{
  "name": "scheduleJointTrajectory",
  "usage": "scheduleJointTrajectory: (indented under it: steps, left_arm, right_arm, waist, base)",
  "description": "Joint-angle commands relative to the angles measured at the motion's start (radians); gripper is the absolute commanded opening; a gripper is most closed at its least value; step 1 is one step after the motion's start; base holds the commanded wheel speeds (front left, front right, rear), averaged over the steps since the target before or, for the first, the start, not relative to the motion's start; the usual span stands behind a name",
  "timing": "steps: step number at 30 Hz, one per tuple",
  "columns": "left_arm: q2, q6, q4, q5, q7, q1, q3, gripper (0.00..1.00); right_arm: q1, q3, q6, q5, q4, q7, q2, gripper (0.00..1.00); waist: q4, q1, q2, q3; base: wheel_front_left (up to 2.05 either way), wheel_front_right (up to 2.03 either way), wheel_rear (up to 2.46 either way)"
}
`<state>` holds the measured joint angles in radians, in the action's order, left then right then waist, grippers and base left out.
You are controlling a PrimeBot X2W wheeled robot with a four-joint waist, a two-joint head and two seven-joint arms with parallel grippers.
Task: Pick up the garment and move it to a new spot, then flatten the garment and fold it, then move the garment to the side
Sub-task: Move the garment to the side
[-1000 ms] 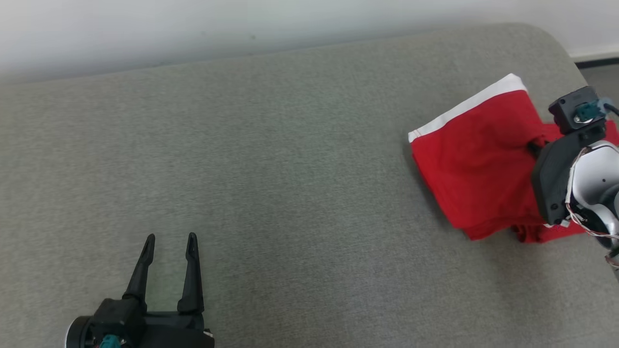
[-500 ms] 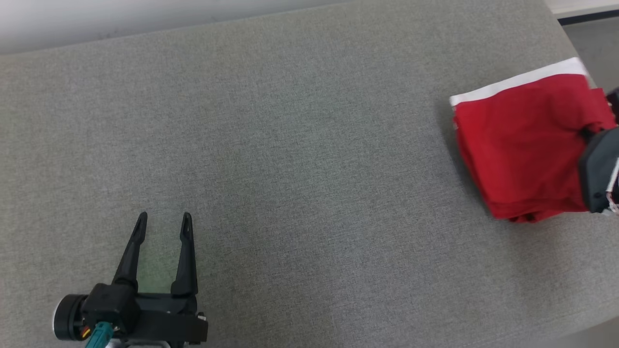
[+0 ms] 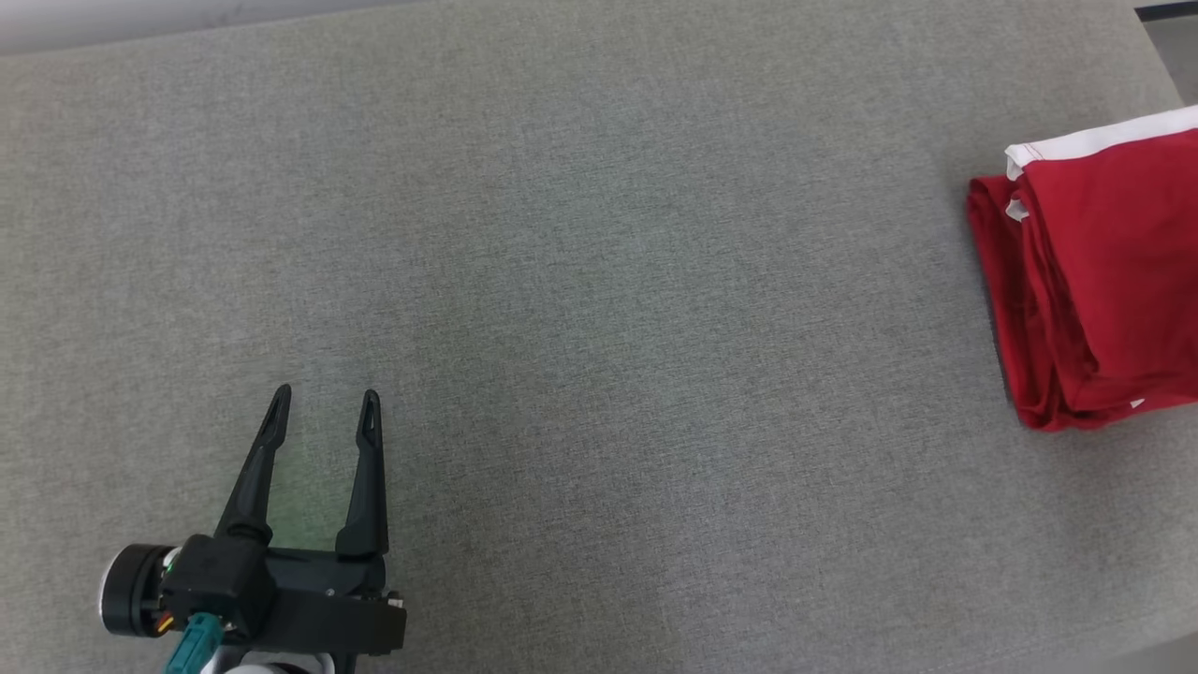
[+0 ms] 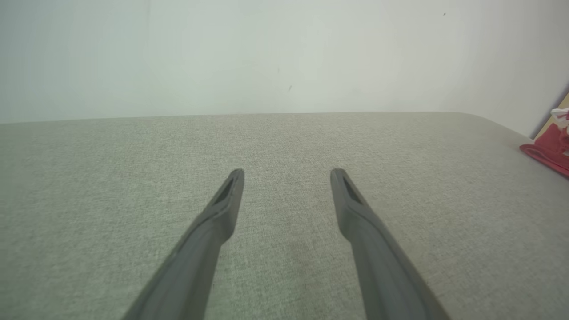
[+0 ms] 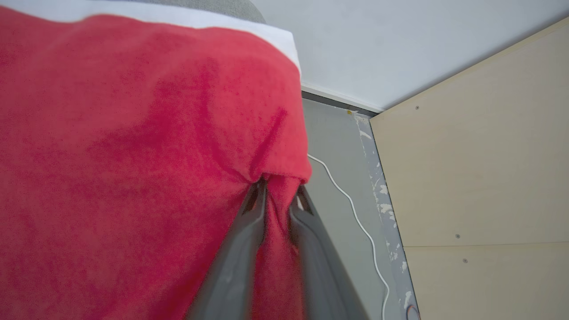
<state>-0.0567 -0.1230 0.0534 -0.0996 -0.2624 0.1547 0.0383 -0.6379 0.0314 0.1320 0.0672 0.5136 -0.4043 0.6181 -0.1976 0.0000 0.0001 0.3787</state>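
At the right edge of the bench, folded red garment, pinched at a bunched fold by right gripper jaws; left gripper jaws spread wide, idle. Soft, light, limp, likely to sag and unfold: best taken through all layers. Since a second ago, dragged rightward, with head camera turned too.

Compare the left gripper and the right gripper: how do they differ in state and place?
The left gripper stands wide open with nothing between its fingers; the right gripper has its fingers close together, pinching a fold of the red garment. The left gripper is over the grey surface, far from the garment; the right gripper is at the garment's edge. Both have two long dark fingers.
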Motion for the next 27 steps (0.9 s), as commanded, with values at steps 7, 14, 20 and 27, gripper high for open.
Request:
scheduleJointTrajectory:
  steps: [7,14,20,27]
  left_arm:
    - [0.0,-0.002,0.0,-0.007,-0.003,-0.009,-0.001,1.0]
    - [0.004,0.002,-0.014,-0.025,-0.003,-0.053,-0.017,1.0]
    - [0.006,0.024,-0.01,-0.057,-0.003,-0.116,-0.041,1.0]
    - [0.006,0.071,0.021,-0.086,-0.003,-0.169,-0.069,1.0]
  right_arm:
    - [0.002,-0.048,-0.003,-0.076,0.043,0.098,-0.034,1.0]
    - [0.067,-0.064,-0.003,-0.099,0.019,0.154,-0.127,1.0]
    - [0.166,-0.055,-0.003,-0.044,-0.06,0.236,-0.238,1.0]
    - [0.263,0.006,-0.003,0.039,-0.173,0.347,-0.32,1.0]
  waist:
    - [0.015,0.0,-0.0001,-0.032]
    - [0.025,0.0,-0.0001,-0.117]
    - [0.044,0.0,-0.0001,-0.216]
    - [0.08,0.0,-0.0001,-0.302]
  base:
    - [0.0,0.0,0.0]
    - [0.0,0.0,0.0]
    - [0.0,0.0,0.0]
    - [0.0,0.0,0.0]
